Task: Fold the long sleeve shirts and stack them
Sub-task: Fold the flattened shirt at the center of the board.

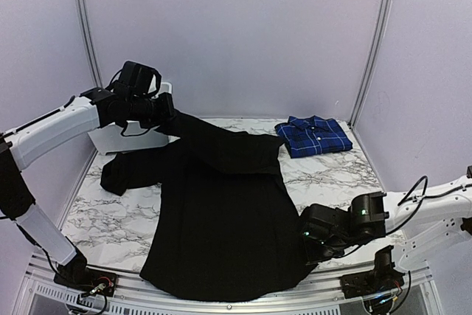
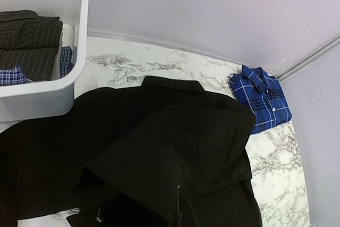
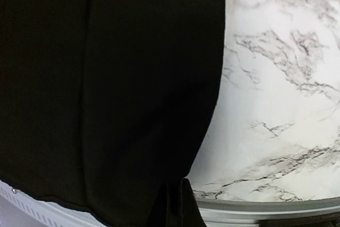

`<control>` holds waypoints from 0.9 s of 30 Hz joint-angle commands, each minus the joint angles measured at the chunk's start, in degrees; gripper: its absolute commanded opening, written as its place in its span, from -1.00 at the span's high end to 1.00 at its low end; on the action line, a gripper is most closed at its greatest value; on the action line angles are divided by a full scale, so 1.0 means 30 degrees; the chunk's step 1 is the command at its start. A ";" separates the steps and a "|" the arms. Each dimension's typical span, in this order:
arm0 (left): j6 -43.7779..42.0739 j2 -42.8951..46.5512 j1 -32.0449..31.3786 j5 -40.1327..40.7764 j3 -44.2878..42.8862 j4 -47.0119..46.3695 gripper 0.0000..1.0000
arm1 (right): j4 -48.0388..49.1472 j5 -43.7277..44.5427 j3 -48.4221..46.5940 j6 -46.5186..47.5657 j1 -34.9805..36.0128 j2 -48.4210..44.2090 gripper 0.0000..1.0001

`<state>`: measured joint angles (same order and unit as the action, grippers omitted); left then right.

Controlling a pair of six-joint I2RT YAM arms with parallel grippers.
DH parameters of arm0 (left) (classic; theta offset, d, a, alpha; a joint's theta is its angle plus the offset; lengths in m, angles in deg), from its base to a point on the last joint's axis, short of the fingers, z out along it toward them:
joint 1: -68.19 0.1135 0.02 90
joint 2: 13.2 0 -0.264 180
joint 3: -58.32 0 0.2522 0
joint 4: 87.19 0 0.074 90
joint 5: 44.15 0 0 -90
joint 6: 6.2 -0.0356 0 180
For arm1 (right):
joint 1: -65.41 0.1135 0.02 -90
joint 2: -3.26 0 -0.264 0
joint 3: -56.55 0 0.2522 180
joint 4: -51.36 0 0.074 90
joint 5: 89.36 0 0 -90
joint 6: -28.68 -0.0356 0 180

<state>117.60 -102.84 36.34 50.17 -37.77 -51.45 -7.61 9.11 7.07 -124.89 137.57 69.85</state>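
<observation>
While the black shirt [image 1: 221, 226] lies spread over the middle of the desk [image 1: 332, 175], your left jaws at the upper left are clamped on a lifted part of it, near the white bin [image 1: 122, 138]. Your right jaws at the lower right are pinched shut on its hem by the desk's near edge. The blue plaid shirt [image 1: 313, 136] sits folded at the upper right, apart.

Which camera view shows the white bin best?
Left wrist: it looks down into the white bin, showing its rim and the folded striped cloth inside. Top external catches only part of its wall; right wrist shows none of it.
</observation>
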 commanded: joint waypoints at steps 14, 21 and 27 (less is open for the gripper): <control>-0.1529 0.1841 0.2501 0.2220 -0.0010 0.2924 1.00 | 0.4158 -0.2349 -0.5619 0.5668 0.0728 0.5338 1.00; -0.1628 0.2312 0.3679 0.2202 0.1263 0.3152 1.00 | 0.7656 -0.4527 -0.4929 0.5892 0.0731 0.6698 1.00; -0.1685 0.2207 0.3703 0.1760 0.0706 0.3119 1.00 | 0.8946 -0.5124 -0.4711 0.6017 0.0622 0.7461 1.00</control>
<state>113.43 -97.14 47.31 55.89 -34.45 -43.06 14.31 -4.07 -6.85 -107.89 139.23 90.74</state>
